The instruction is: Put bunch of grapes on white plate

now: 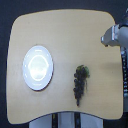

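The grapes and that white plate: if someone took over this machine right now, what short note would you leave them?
End effector: at the exterior view's right edge of the table, holding nothing; too blurred to tell whether it is open or shut.
Bunch of grapes: lying on the wooden table, leafy end pointing away from the near edge, to the right of the white plate and not touching it.
White plate: empty.
Done: nothing yet.
Left: reach the grapes, grasp, lift, set them on the plate.

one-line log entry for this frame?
stage: pre-grasp | grapes: on table, right of plate, apart | plate: empty | gripper: at table's far right edge, away from grapes, jaw state unclear
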`<action>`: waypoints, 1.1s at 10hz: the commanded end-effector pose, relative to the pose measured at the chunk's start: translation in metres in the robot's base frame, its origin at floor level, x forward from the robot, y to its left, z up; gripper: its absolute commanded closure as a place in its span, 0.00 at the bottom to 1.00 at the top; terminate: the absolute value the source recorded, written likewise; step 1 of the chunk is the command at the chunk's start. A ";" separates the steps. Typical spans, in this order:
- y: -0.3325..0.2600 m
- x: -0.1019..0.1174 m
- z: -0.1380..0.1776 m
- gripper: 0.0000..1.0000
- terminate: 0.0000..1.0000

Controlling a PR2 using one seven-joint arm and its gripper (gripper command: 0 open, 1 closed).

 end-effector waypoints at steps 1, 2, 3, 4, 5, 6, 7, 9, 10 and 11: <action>0.000 0.000 0.000 0.00 0.00; 0.004 0.002 -0.004 0.00 0.00; 0.003 0.003 -0.005 0.00 0.00; 0.009 0.003 -0.007 0.00 0.00; 0.019 0.000 -0.011 0.00 0.00; 0.031 -0.005 -0.015 0.00 0.00; 0.045 -0.012 -0.019 0.00 0.00; 0.068 -0.024 -0.023 0.00 0.00; 0.083 -0.031 -0.025 0.00 0.00; 0.094 -0.037 -0.027 0.00 0.00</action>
